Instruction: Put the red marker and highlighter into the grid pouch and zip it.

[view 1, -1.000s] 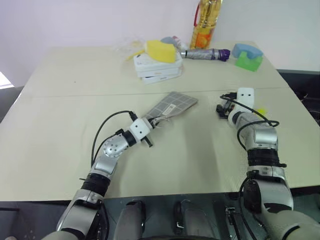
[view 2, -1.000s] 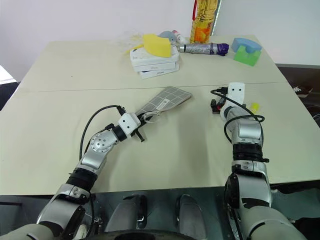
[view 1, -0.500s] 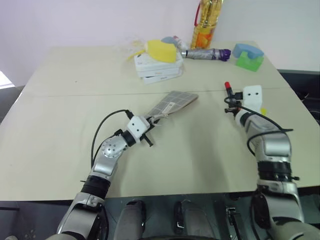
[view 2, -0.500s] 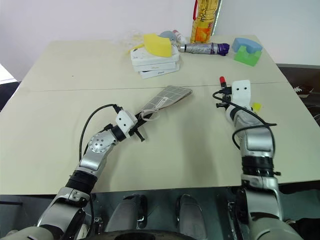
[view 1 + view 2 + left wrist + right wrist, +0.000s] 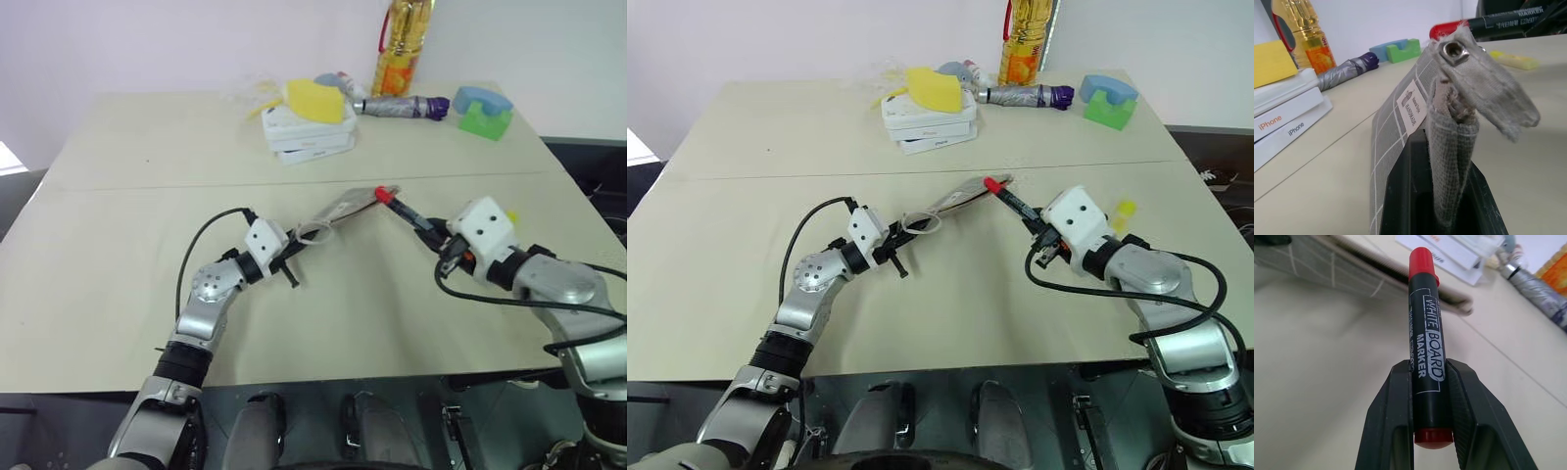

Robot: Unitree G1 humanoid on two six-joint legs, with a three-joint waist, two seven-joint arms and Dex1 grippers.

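Right wrist view: the right claw (image 5: 1430, 396) was clamped on the red marker (image 5: 1425, 333), both black fingers (image 5: 1393, 416) pressed against the dark barrel near its rear red end.
Red marker, axis: in the head views its long axis ran from the near right to the far left, red cap (image 5: 994, 184) leading, tilted a little above the bench (image 5: 950, 294).
Red marker, place: held off the bench, its cap just at the far right end of the grid pouch (image 5: 965, 194); whether cap and fabric touched I could not tell.
Left claw: the left claw (image 5: 291, 257) was closed tight on the near left end of the pouch; the left wrist view showed the grey fabric bunched between its fingers (image 5: 1405, 191).
Grid pouch, axis: long axis ran from the left claw at the near left towards the far right, far end raised off the bench and turned on edge.
Grid pouch, details: a small white label (image 5: 1411, 106) sat on its side, and a looped zip pull (image 5: 313, 233) hung near the left claw.
Highlighter: the highlighter (image 5: 1124, 210) lay on the bench to the right of the right claw, mostly hidden behind it in the head views; in the left wrist view it lay flat (image 5: 1513, 59).
Far edge: stacked white boxes (image 5: 306, 132) with a yellow sponge-like lump (image 5: 315, 98) on top, a folded umbrella (image 5: 404, 105), a yellow bottle (image 5: 400, 47) and blue and green blocks (image 5: 484, 111).
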